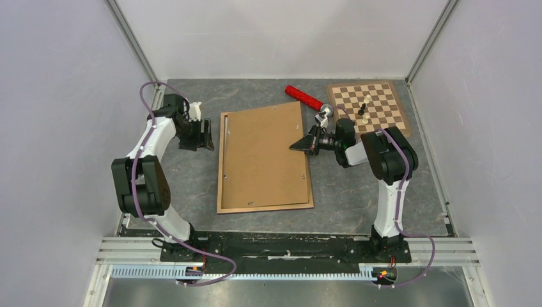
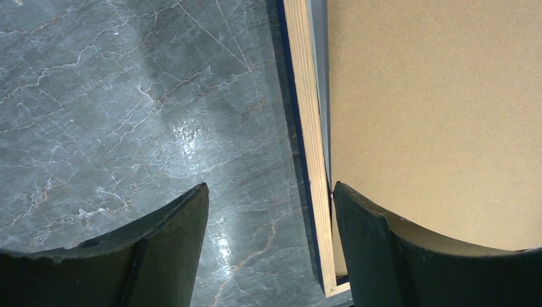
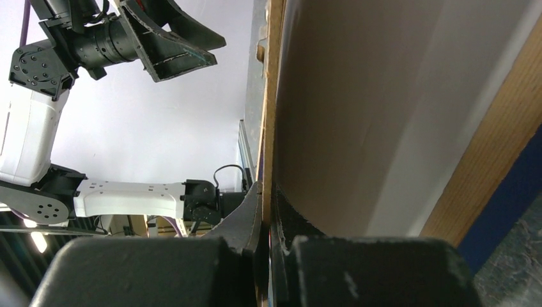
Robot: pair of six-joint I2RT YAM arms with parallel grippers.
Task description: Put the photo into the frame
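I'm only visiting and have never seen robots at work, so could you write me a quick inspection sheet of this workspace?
Surface: grey marbled tabletop.
Job's things: frame lies flat, light wood side up; brown backing panel sits over it, right edge raised; the photo's printed face is not seen.
Clutter: red cylinder, chessboard with three chess pieces, small silvery object, all at the far right.
Hands: left hand open at the frame's left edge; right hand shut on the panel's right edge.
Cables: purple cable along each arm, looping at the bases.
Surroundings: plain pale walls; metal rail under the arm bases.
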